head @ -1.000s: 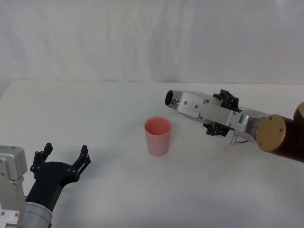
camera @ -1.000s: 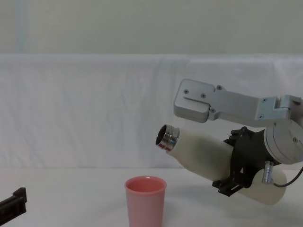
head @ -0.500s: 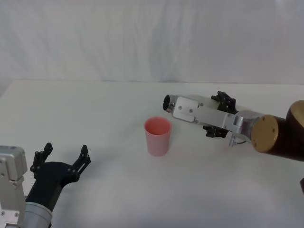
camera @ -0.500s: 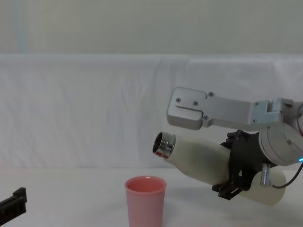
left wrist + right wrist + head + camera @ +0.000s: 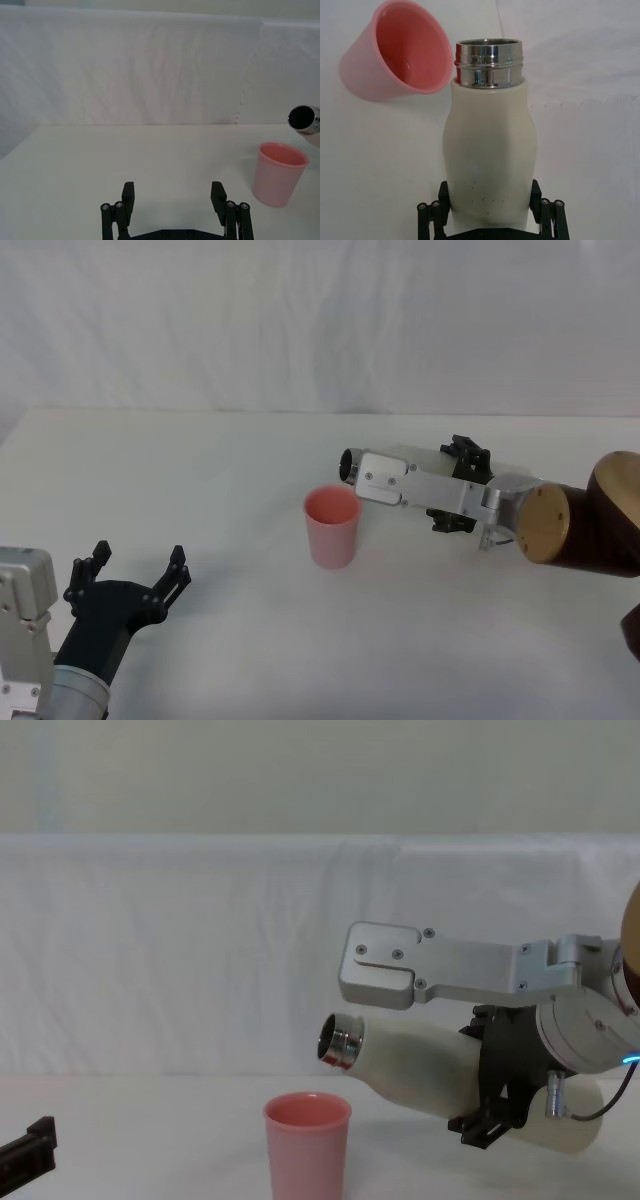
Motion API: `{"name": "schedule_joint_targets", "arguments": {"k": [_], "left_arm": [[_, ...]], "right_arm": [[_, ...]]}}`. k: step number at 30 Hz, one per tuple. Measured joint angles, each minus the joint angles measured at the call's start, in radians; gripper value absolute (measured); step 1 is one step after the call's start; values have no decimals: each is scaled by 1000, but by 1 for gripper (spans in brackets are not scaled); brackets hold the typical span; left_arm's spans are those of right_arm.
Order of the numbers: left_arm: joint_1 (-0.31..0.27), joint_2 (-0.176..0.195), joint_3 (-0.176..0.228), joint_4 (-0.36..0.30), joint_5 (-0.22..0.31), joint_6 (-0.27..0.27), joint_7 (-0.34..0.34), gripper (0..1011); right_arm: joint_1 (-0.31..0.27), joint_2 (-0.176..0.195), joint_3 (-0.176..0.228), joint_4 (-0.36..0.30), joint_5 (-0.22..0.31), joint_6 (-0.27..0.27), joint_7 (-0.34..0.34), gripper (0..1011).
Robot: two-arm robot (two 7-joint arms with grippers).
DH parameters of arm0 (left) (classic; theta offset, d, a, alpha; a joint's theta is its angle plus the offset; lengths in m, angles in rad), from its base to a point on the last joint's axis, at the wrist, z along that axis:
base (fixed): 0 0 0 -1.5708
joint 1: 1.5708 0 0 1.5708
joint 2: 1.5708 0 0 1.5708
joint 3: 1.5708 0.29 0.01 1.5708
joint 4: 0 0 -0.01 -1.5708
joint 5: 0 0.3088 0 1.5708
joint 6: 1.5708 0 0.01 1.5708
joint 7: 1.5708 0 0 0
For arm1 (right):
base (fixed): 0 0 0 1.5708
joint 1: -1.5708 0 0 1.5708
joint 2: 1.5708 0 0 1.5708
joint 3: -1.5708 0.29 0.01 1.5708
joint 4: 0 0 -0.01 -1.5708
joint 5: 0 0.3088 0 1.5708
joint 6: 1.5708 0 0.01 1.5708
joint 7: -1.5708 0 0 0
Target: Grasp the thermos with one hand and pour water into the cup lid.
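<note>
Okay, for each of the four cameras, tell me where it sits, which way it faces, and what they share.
Head view: high, looking down on the table; both arms show, right gripper clamped on the thermos.
Chest view: low, looking across; right arm tilts the thermos beside the cup lid.
Left wrist view: over the open left gripper, facing the cup lid.
Right wrist view: along the thermos, jaws around its middle.
All four share the thermos neck and cup lid.

Right arm: silver bracket plate [image 5: 440,977] with visible screws, brown cylindrical link with tan end cap [image 5: 545,522], thin grey cable at wrist. Right gripper [image 5: 492,210] black, small screws on its finger joints. Left gripper [image 5: 130,585] black, on a grey cylindrical wrist and silver housing.
</note>
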Motion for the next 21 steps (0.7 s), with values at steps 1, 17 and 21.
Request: {"name": "schedule_joint_targets", "arguments": {"k": [1,17,21], "left_arm": [[0,0,0,0,0,0,0,1001],[0,0,0,0,0,0,0,1001],[0,0,0,0,0,0,0,1001]], "right_arm": [[0,-2,0,1,-5,-1,2,947],[4,-11,0,2,-56,-3,35,946],[9,-12,-6,1,-72,-3,47,947]]}}
